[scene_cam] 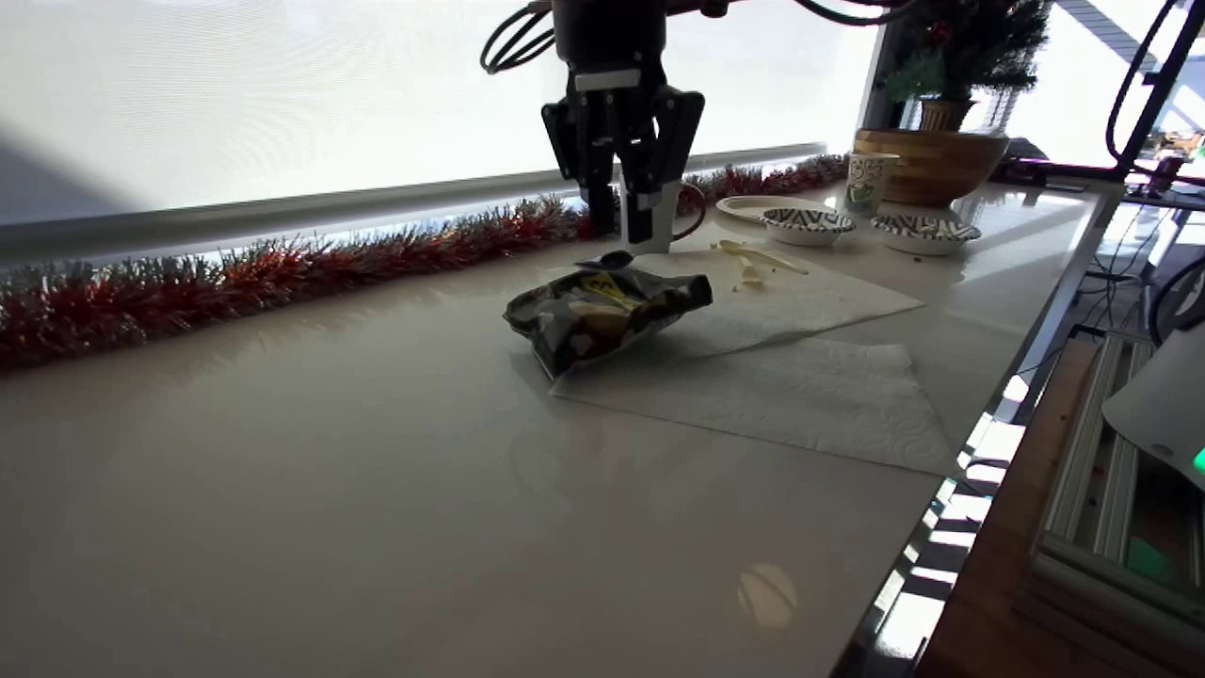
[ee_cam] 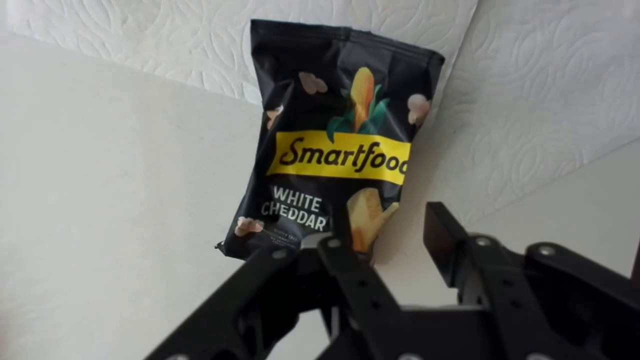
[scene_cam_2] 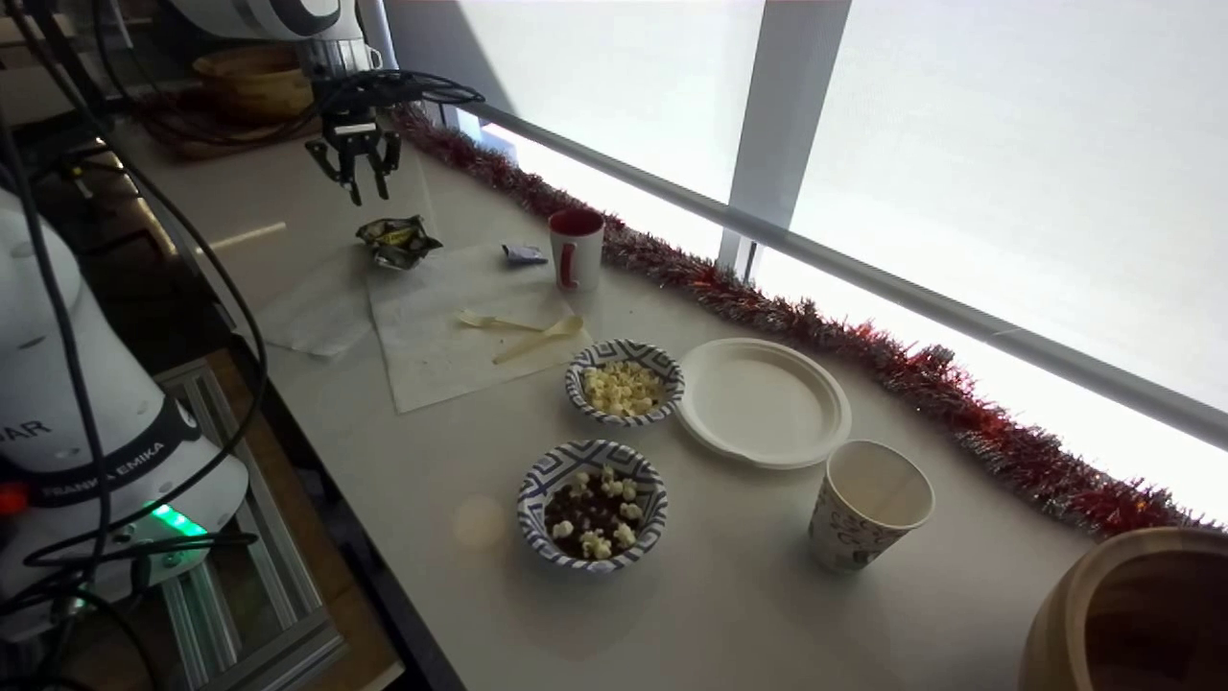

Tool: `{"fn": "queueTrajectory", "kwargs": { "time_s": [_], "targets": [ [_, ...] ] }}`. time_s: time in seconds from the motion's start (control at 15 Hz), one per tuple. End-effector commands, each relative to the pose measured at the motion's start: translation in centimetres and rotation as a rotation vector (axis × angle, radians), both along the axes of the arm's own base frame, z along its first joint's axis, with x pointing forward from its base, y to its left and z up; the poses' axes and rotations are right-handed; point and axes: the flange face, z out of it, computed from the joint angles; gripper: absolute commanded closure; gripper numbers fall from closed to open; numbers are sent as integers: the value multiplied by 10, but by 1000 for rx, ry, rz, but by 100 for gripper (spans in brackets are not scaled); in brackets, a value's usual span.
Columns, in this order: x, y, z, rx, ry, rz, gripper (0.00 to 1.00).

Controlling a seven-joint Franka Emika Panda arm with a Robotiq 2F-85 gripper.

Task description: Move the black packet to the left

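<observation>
On the white table (scene_cam: 311,490): the black packet (ee_cam: 332,145), printed face up, one end over a paper towel (ee_cam: 200,45), the rest on the bare tabletop.
Packet print: "Smartfood" across a yellow band, "White Cheddar" beneath it in pale letters, a corn cob pictured above.
Gripper (scene_cam_2: 369,196): fingertips pointing down, hanging above the packet and clear of it in both exterior views.
Jaws: standing part way apart, a plain gap between the fingers (ee_cam: 445,240), with hold of nothing.
Wrist view: one fingertip overlaps the lower part of the packet, the other shows just off its right side.
Towel sheets: two, overlapping or only meeting, cannot tell which; a pale fork (scene_cam_2: 504,323) and a pale spoon (scene_cam_2: 564,327) lie close together on one.
Mug (scene_cam_2: 587,259): white outside, red inside, red handle, upright near the tinsel (scene_cam: 273,273).
Small wrapper (scene_cam_2: 524,254): creased, near the mug.
Popcorn bowl (scene_cam_2: 673,382): patterned, filled with popcorn (scene_cam_2: 622,387).
Second bowl (scene_cam_2: 535,509): similar pattern, popcorn over dark brown bits (scene_cam_2: 585,509).
Plate (scene_cam_2: 763,403): round, pale, just beside the popcorn bowl.
Paper cup (scene_cam_2: 854,528): upright near the plate, printed with swirls.
Wooden bowl (scene_cam_2: 1065,614): past the cup, cut off by the corner of an exterior view.
</observation>
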Motion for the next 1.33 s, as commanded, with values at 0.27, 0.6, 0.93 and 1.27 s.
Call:
{"fn": "queueTrajectory", "kwargs": {
  "time_s": [0.27,0.6,0.93,1.27],
  "targets": [
    [7,-65,115,-43,-143,-317,1],
    [-8,-182,161,-33,-199,-583,0],
    [-47,-302,173,16,-183,-866,0],
    [-61,-373,176,61,-158,-1020,0]
  ]
}}
